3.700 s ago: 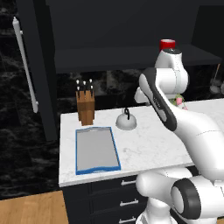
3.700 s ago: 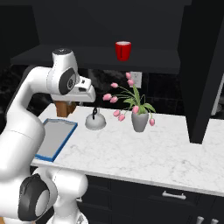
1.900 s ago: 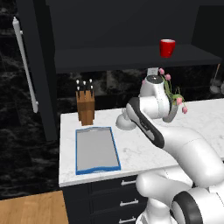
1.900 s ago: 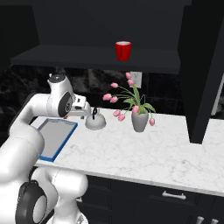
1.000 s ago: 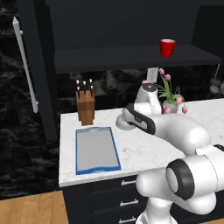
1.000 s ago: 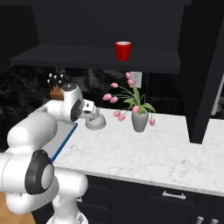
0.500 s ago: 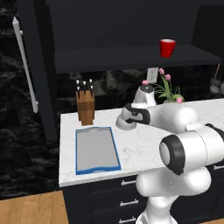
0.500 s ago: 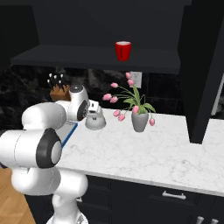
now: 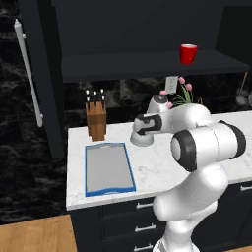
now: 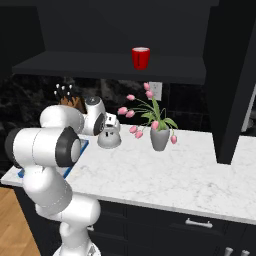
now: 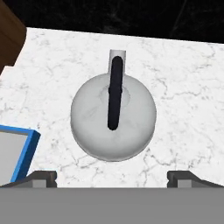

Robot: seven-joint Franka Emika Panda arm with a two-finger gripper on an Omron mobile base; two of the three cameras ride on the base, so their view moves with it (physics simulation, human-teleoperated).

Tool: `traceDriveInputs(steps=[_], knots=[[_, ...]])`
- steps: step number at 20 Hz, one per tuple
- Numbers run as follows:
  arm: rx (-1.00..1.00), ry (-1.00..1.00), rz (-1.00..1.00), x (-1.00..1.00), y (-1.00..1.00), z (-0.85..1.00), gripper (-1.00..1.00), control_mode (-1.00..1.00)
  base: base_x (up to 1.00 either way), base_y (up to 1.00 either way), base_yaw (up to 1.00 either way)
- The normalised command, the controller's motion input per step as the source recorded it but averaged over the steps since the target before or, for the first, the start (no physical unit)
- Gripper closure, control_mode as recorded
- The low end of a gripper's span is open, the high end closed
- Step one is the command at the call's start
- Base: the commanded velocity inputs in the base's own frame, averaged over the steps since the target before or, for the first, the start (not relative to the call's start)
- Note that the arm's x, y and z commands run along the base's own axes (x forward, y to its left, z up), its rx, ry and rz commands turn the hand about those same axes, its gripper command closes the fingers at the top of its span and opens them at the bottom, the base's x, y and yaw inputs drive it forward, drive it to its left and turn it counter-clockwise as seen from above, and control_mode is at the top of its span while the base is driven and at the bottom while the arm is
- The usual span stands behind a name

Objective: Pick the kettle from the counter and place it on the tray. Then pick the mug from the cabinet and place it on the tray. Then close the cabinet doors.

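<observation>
The two-finger gripper (image 11: 112,175) hangs directly above the small squat silver-grey kettle (image 11: 113,116), its 2 dark fingertips (image 11: 41,176) spread wide to either side of the dome and holding nothing. The kettle, its thin black handle (image 11: 115,92) on top, stands on the white marble-patterned counter (image 9: 152,167) just beside the flat grey tray with a blue rim (image 9: 109,169). The small bright red mug (image 9: 188,53) sits on the shelf of the dark navy-black wall cabinet (image 9: 147,66), whose tall doors (image 9: 42,78) stand open.

Rendered domestic kitchen. White marble-patterned countertop (image 9: 162,170) over dark drawers with silver handles (image 9: 128,221); dark navy-black wall cabinet (image 10: 115,65) above. Wooden knife block (image 9: 96,120), grey vase of pink flowers (image 10: 159,137), black marbled backsplash (image 9: 118,101), wood-plank floor (image 9: 34,236).
</observation>
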Motion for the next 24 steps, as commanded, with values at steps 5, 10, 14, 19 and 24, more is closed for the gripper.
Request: traceDriveInputs(steps=[5, 10, 14, 19, 24], knots=[[0.0, 0.0, 0.0, 0.44, 0.0, -0.21, -1.0, -1.0, 0.0, 0.0, 0.0], [0.0, 0.0, 0.0, 0.42, 0.0, -0.19, -1.0, -1.0, 0.0, 0.0, 0.0], [0.0, 0.0, 0.0, 0.32, 0.0, -0.17, -1.0, -1.0, 0.0, 0.0, 0.0], [0.0, 0.0, 0.0, 0.24, 0.0, -0.18, -1.0, -1.0, 0.0, 0.0, 0.0], [0.0, 0.0, 0.0, 0.07, 0.0, -0.22, 1.0, -1.0, 0.0, 0.0, 0.0]])
